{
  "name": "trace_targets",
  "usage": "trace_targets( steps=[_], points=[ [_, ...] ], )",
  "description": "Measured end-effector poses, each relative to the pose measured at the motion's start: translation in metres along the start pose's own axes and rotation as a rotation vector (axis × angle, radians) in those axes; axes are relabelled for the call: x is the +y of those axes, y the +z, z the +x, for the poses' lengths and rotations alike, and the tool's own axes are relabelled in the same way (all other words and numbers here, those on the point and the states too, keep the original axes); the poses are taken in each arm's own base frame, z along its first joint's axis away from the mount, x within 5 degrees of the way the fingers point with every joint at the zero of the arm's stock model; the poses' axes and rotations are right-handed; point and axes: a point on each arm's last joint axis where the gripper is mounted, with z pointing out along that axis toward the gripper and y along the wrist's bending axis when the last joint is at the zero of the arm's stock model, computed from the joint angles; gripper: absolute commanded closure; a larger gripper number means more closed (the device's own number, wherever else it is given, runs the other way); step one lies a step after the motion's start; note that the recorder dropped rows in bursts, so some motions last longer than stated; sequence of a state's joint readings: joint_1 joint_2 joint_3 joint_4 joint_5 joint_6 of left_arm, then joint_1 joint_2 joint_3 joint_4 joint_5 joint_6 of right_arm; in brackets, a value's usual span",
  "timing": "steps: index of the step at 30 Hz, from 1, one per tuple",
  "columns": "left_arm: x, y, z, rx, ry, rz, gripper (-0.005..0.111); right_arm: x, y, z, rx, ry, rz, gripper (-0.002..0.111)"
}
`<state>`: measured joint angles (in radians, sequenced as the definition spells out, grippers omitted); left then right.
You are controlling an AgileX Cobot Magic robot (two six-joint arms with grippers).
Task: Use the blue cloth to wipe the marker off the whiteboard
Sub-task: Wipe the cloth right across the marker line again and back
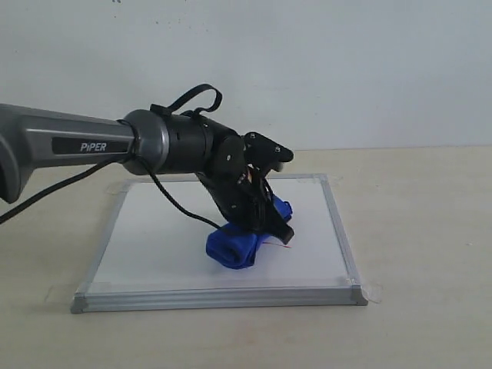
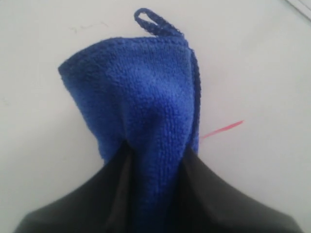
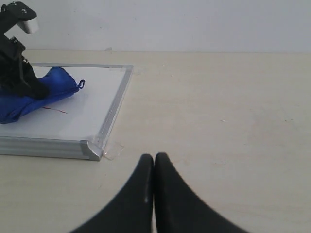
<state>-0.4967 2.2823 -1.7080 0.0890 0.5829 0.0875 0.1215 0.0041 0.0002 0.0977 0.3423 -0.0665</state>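
The whiteboard (image 1: 161,246) lies flat on the table, silver-framed. My left gripper (image 1: 265,227) is shut on the blue cloth (image 1: 238,247) and presses it onto the board's right half. In the left wrist view the blue cloth (image 2: 141,107) fans out from between the black fingers (image 2: 218,194), its hanging loop at the far end. A short stretch of the red marker (image 2: 222,129) line shows beside the cloth; the marker (image 3: 56,110) also peeks out in the right wrist view, the rest hidden under the cloth (image 3: 34,97). My right gripper (image 3: 154,160) is shut, empty, over bare table beside the whiteboard (image 3: 97,104) corner.
The board sits on a light wooden table (image 1: 423,231) with a plain white wall behind. Clear tape (image 3: 112,149) holds the board's corner to the table. The left arm's black cable (image 1: 177,204) hangs over the board.
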Motion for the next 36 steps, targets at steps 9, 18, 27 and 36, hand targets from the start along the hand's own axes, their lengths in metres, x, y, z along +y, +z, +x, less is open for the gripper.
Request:
trace_targets(
  steps=[9, 18, 27, 36],
  points=[
    [0.064, -0.002, 0.022, 0.132, -0.098, -0.242, 0.103, 0.000, 0.000, 0.000, 0.000, 0.000, 0.000, 0.108],
    [0.033, 0.004, 0.016, 0.119, -0.094, -0.159, 0.103, 0.000, 0.000, 0.000, 0.000, 0.000, 0.000, 0.108],
    [-0.058, -0.001, -0.006, 0.043, 0.116, -0.045, 0.103, 0.000, 0.000, 0.000, 0.000, 0.000, 0.000, 0.108],
    [0.047, -0.002, 0.013, 0.169, -0.095, -0.234, 0.103, 0.000, 0.000, 0.000, 0.000, 0.000, 0.000, 0.108]
  ],
)
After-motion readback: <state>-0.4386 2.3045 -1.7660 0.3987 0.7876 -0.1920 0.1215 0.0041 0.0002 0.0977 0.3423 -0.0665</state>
